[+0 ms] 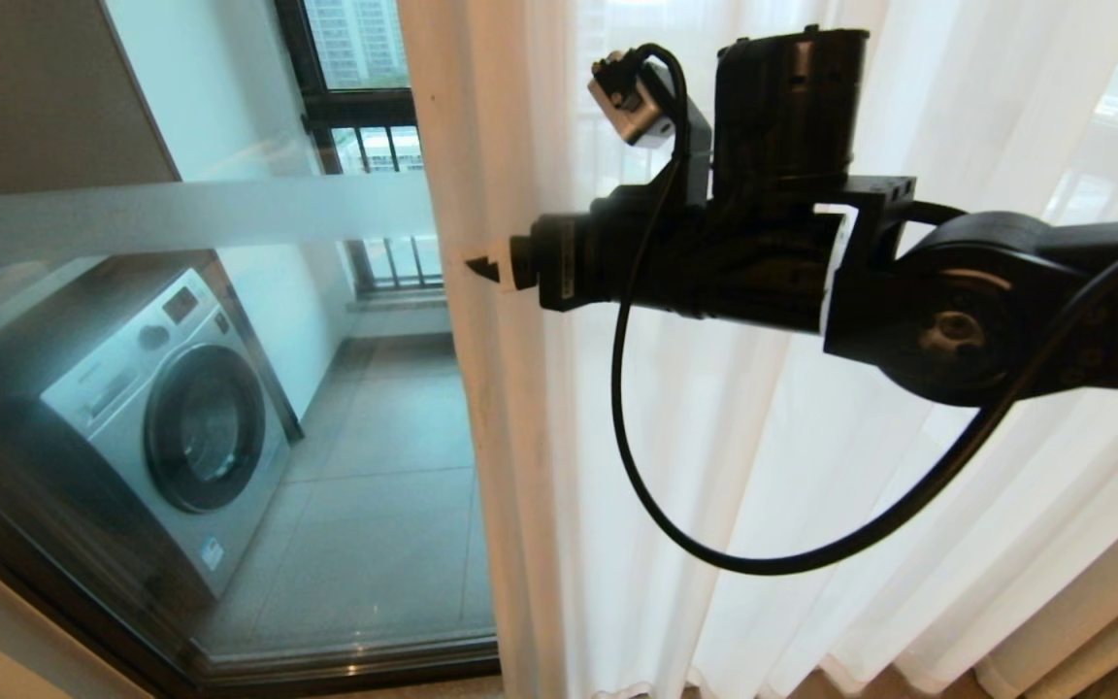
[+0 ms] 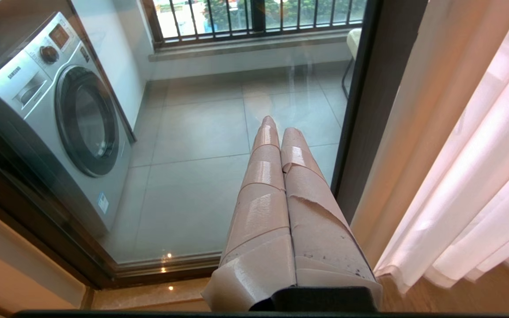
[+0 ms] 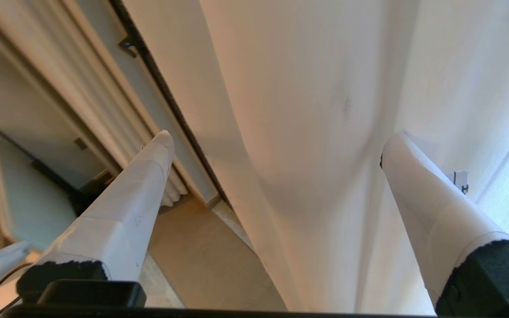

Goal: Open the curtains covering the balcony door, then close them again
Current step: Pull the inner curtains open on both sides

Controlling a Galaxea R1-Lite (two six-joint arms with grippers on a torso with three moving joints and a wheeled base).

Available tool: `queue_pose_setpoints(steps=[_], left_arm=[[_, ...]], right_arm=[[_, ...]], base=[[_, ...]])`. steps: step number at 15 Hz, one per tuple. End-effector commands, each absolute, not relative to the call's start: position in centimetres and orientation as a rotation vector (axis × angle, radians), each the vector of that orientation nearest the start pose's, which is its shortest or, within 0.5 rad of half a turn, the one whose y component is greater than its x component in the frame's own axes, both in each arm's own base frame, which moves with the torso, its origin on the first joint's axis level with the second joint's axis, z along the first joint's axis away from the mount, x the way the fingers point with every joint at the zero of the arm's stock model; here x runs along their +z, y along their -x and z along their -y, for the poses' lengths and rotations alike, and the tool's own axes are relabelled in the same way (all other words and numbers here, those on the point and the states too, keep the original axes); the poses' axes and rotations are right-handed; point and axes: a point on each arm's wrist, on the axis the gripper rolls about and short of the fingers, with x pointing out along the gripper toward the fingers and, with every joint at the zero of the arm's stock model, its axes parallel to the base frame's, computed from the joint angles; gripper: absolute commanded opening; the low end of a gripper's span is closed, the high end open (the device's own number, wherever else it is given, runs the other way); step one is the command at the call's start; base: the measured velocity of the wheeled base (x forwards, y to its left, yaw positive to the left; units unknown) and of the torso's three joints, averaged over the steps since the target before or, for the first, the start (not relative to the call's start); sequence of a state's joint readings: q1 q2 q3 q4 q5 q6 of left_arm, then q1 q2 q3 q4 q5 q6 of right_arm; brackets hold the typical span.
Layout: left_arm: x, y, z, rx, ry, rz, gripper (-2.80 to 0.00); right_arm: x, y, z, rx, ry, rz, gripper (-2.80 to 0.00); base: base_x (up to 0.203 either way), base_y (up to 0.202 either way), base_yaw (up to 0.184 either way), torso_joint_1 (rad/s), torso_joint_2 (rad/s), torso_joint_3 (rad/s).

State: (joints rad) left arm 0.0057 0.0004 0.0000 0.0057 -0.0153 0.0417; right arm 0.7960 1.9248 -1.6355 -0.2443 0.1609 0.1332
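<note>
With the curtains [image 1: 714, 437] drawn partway aside, their leading edge hangs as a long vertical fold just right of the bared glass of the balcony door [image 1: 229, 408], where a washing machine [image 1: 171, 427] shows through below the frosted band. My right gripper [image 3: 276, 150] reaches level across the fabric from the right, its fingers spread wide, and the wrist view shows that leading fold bulging into the gap between them, one finger [image 3: 139, 194] on the door side and the other on the room side. Nothing is pinched yet. The fold runs floor to ceiling, crossing my reach squarely, so the fingers stand well placed to close across it. My left gripper [image 2: 281, 141] is parked low, fingers pressed together and holding nothing, pointing at the glass with the curtain's edge off to its right; the right arm is plainly the nearer one. I judge the next move is to clamp this edge, then carry it sideways along the rail.
</note>
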Motion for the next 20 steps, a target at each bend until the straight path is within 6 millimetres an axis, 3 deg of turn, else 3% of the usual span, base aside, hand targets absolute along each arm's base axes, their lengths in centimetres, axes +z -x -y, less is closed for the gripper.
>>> queue_pose_setpoints(steps=[1,4,9,20], left_arm=[[7.5,2.3,0.0,-0.009,-0.043,-0.007,-2.80],[7.5,2.3,0.0,-0.009,-0.042,-0.007,-2.80],[7.5,2.3,0.0,-0.009,-0.042,-0.005,-2.80],[7.5,2.3,0.0,-0.009,-0.043,-0.007,-2.80]], right_arm=[[29.9,-27.2,-29.5,0.929,-0.112,-0.095,0.00],[30.3,-27.3,-30.7,0.901,-0.122,-0.060,0.00],[29.8,-27.4,-31.4,0.792,-0.107,-0.043,0.00],[29.7,-28.4,-32.2,0.737,-0.043,0.131,0.00]], base=[[0.000,0.000,0.000,0.000,0.00,0.000],[0.000,0.000,0.000,0.000,0.00,0.000],[0.000,0.000,0.000,0.000,0.00,0.000],[0.000,0.000,0.000,0.000,0.00,0.000]])
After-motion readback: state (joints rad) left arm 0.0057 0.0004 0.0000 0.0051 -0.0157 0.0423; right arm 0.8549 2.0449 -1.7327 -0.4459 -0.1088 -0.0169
